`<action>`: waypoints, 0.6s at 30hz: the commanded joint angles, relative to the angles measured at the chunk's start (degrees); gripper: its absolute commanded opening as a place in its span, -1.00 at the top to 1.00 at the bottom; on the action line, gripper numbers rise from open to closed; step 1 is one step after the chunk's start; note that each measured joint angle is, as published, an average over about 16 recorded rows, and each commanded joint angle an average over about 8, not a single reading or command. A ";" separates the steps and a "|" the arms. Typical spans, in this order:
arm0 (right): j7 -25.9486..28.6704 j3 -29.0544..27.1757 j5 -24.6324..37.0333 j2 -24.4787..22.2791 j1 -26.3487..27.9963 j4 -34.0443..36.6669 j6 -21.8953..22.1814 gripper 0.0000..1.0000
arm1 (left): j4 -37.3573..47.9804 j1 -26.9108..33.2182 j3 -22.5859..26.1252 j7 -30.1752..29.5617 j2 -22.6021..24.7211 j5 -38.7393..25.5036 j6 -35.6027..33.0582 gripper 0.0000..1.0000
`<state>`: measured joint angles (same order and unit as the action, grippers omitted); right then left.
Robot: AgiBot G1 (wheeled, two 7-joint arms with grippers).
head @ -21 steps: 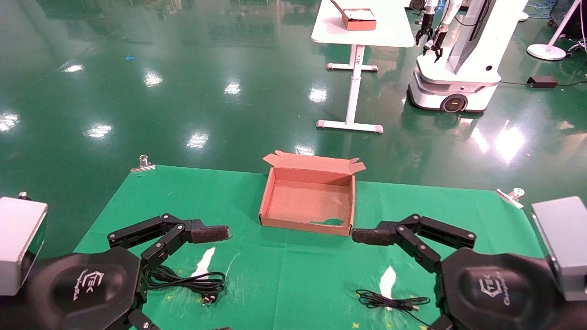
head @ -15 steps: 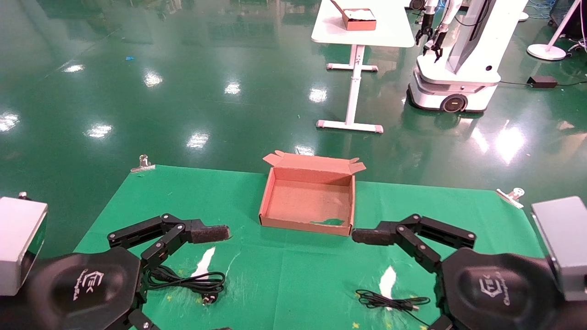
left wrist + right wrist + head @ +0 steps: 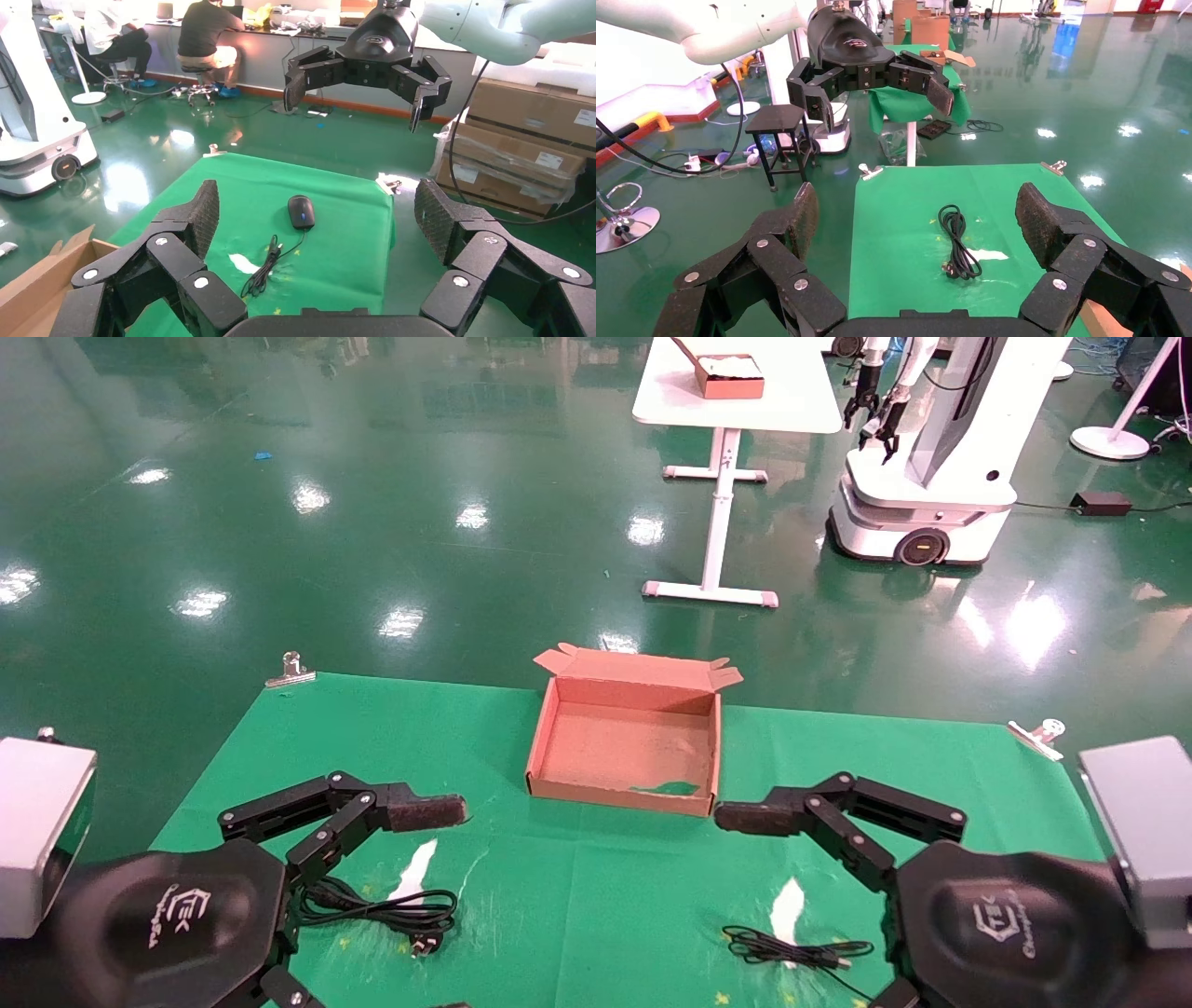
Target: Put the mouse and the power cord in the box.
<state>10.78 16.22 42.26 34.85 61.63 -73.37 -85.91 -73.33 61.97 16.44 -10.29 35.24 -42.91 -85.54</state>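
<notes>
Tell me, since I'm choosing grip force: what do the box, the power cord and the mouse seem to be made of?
The box: brown cardboard, matte, with folded flaps and a fibrous floor. The power cord: black and flexible, coiled loosely, probably rubber or plastic sheathed. The mouse: black with a slight sheen, likely hard plastic. Both grippers hover open, holding nothing.

left hand (image 3: pixel 410 859) (open), right hand (image 3: pixel 773 864) open

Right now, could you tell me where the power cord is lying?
The power cord lies coiled on the green cloth on the robot's left, just beneath the left gripper and nearer the robot than the box.
</notes>
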 commanded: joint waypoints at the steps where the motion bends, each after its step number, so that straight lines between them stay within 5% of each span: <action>1: 0.06 -0.10 -0.23 0.06 -0.09 -0.14 0.13 -1.00 | -0.06 -0.17 -0.14 -0.14 -0.04 0.37 0.04 -1.00; 9: -2.78 3.28 6.77 -1.55 2.72 4.57 -3.54 -1.00 | 2.89 4.87 3.57 4.54 1.47 -10.37 -1.41 -1.00; 18: -16.38 12.41 24.04 -0.82 10.05 19.58 -3.36 -1.00 | 18.93 17.26 13.05 18.28 9.54 -33.59 -1.87 -1.00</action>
<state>-5.72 28.66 67.11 35.46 72.44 -53.58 -88.83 -53.55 79.01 29.10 7.77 44.96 -75.43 -86.67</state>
